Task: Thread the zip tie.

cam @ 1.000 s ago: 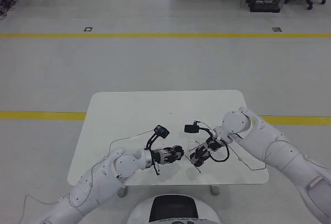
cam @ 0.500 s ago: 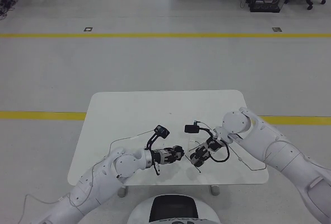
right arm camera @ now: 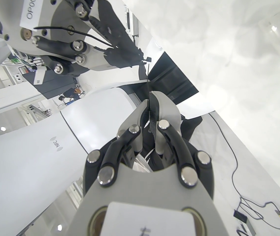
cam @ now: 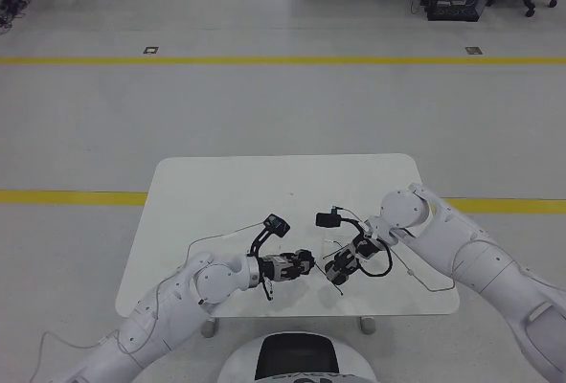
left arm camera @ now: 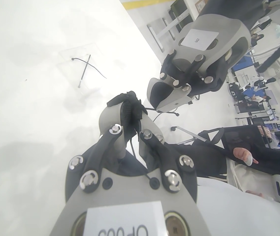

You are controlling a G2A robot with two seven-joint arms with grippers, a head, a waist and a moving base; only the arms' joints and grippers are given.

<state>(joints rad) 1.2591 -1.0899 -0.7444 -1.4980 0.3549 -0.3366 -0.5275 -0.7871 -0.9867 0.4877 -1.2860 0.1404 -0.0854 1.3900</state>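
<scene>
Over the near part of the table, a zip tie is pinched by each of the closed grippers: the tip of one, in the right gripper, is aimed left at the head of the other, held just beside by the left gripper

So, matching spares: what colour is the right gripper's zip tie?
Black; the zip tie shows best in the right wrist view, between the right gripper's fingers.

The held zip ties are black, like two spare ties on the white table. The left gripper and right gripper are grey with black links. Yellow stripes cross the pale grey floor.
</scene>
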